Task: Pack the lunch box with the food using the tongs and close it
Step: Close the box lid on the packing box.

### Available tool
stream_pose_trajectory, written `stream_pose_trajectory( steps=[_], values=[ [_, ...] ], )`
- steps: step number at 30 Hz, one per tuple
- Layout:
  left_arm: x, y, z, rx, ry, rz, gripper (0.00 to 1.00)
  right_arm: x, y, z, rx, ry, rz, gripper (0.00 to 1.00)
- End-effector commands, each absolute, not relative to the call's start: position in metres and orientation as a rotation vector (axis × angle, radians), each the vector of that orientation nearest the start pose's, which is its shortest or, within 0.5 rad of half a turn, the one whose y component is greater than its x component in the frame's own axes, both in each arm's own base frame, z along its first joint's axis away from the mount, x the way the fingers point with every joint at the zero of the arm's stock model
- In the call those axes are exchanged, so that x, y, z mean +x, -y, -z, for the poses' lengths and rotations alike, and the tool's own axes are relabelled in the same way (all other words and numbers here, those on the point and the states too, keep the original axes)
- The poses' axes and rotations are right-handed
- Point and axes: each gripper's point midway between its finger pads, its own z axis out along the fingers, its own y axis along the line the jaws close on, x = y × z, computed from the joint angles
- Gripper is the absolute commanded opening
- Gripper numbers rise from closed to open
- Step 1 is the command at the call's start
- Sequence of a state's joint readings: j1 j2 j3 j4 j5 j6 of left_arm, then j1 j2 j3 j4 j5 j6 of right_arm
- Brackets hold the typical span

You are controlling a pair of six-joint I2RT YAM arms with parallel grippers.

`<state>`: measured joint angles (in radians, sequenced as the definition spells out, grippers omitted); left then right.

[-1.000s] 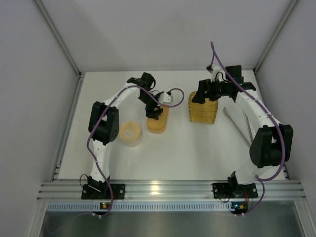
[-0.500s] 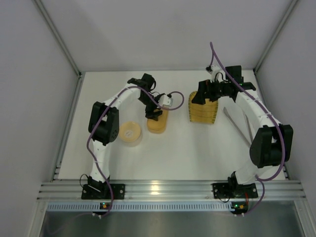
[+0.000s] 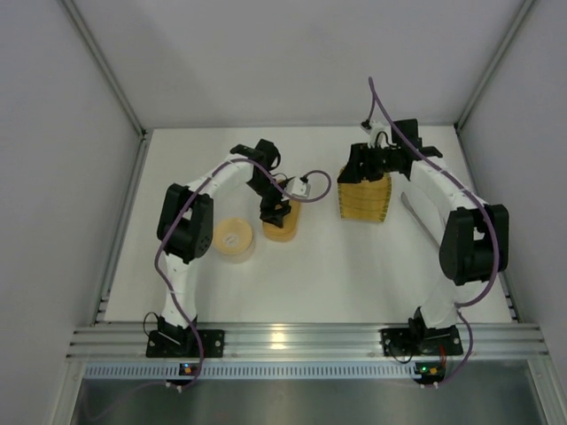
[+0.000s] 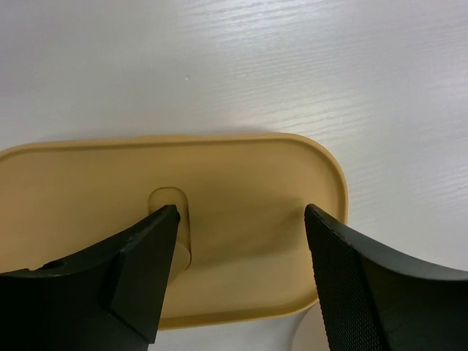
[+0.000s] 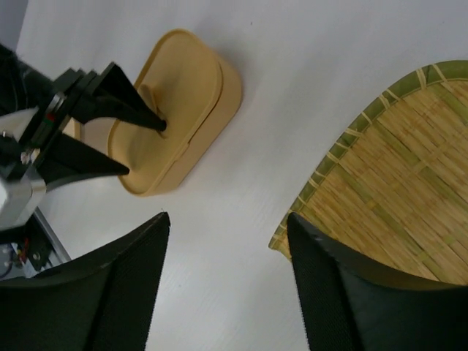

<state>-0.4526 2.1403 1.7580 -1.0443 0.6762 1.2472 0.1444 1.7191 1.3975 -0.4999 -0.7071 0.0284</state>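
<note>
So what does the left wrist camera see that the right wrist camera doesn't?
Only the left wrist view: the rough pad on one of the left gripper fingers, very close up. Only the right wrist view: the yellow woven tray and the right gripper, open with nothing between its fingers. Both: the lunch box with its lid on, the little bump on that lid, the left gripper open above it, and the white table.

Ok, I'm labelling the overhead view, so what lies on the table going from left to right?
Small round tin with tan lid → pale-orange oblong plastic lunch box → square yellow woven tray → slim silver metal tongs.
</note>
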Motion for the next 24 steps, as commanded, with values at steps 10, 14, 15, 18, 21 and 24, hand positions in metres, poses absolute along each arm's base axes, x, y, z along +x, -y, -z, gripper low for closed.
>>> stream_pose_trajectory(
  steps=[10,14,15,18,21,24],
  values=[
    [0.310,0.243,-0.053,-2.391,2.137,-1.073,0.74,0.491,-0.268,-0.172,-0.382,-2.175,-0.965,0.44],
    [0.308,0.242,-0.053,-2.392,2.138,-1.077,0.73,0.496,-0.290,-0.166,-0.393,-2.174,-1.003,0.43],
    [0.309,0.242,-0.053,-2.395,2.138,-1.079,0.73,0.495,-0.294,-0.163,-0.403,-2.179,-1.008,0.44],
    [0.310,0.243,-0.054,-2.406,2.144,-1.076,0.73,0.485,-0.309,-0.153,-0.453,-2.198,-1.022,0.45],
    [0.314,0.245,-0.057,-2.432,2.165,-1.065,0.73,0.473,-0.319,-0.143,-0.509,-2.218,-1.021,0.46],
    [0.318,0.247,-0.058,-2.454,2.189,-1.054,0.73,0.463,-0.327,-0.133,-0.550,-2.239,-1.010,0.49]
  ],
)
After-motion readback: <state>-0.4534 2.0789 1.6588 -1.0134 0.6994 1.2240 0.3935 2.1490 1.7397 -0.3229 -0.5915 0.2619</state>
